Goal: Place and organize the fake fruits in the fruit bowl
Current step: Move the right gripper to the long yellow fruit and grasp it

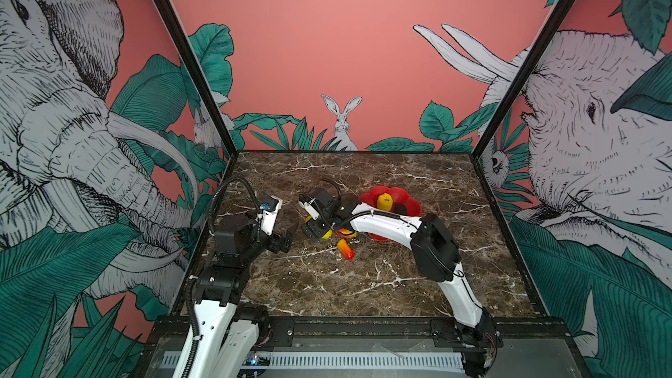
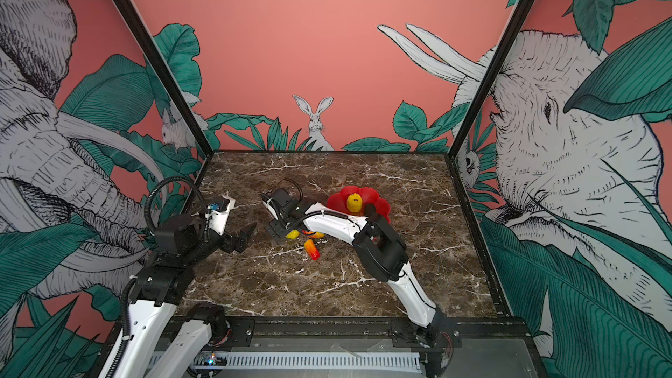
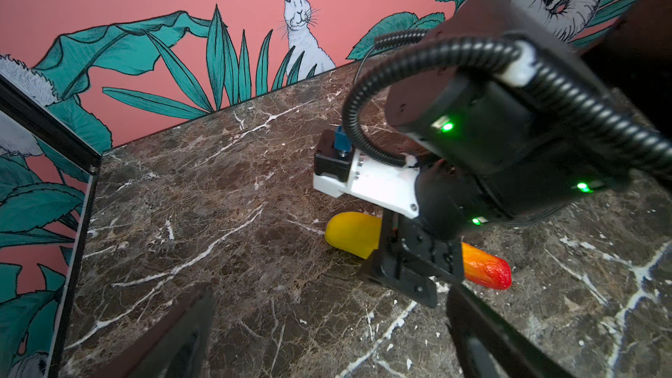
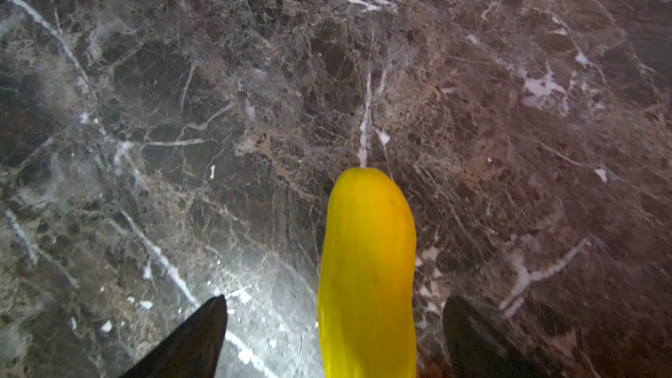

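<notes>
The red flower-shaped fruit bowl (image 1: pixel 412 205) (image 2: pixel 378 200) sits right of centre in both top views. It holds a stubby yellow fruit (image 1: pixel 384 201) (image 2: pixel 354 202) and a black-brown oval fruit (image 1: pixel 401 209) (image 2: pixel 370 209). My right gripper (image 1: pixel 317 235) (image 4: pixel 336 301) points down, left of the bowl. It is open, astride the long yellow fruit (image 4: pixel 367 249) (image 3: pixel 351 234) (image 2: pixel 292 235), with a gap on each side. A red-orange fruit (image 1: pixel 345 249) (image 2: pixel 312 249) (image 3: pixel 487 270) lies in front of it; another (image 1: pixel 346 233) peeks from under the arm. My left gripper (image 1: pixel 287 239) (image 3: pixel 327 339) hovers open and empty to the left.
The right arm (image 1: pixel 385 225) arches over the bowl's near side. Dark marble tabletop (image 1: pixel 363 285) stretches in front of the fruits. Black frame posts (image 1: pixel 225 140) and patterned walls enclose the table on the left, right and back.
</notes>
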Robot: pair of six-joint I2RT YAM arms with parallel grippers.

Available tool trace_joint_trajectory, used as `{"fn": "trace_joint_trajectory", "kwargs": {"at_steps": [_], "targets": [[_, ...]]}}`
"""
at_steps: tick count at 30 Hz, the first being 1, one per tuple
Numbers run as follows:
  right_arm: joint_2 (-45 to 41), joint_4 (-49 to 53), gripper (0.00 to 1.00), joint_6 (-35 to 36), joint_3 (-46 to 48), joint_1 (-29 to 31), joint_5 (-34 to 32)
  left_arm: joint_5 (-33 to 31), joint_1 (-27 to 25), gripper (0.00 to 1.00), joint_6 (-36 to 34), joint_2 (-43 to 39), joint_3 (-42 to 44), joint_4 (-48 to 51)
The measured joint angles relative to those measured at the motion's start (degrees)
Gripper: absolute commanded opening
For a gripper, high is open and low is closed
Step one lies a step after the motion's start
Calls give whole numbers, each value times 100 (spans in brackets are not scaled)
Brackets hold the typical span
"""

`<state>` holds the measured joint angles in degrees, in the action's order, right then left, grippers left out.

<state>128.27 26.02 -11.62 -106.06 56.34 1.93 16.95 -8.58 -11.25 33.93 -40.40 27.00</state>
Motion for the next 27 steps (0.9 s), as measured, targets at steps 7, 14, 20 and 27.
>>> {"fn": "trace_joint_trajectory", "kwargs": {"at_steps": [7,14,20,27], "targets": [[289,199,69,-350,-442,4,-197,-9,-94,100,68,166,-63,13],[289,254,72,-481,-422,4,-345,-55,-157,100,57,166,-181,164],[289,256,70,-487,-162,4,-468,-149,-157,100,24,-118,-186,286],[251,72,37,-678,35,-2,-455,-52,-162,100,72,55,-184,234]]}}
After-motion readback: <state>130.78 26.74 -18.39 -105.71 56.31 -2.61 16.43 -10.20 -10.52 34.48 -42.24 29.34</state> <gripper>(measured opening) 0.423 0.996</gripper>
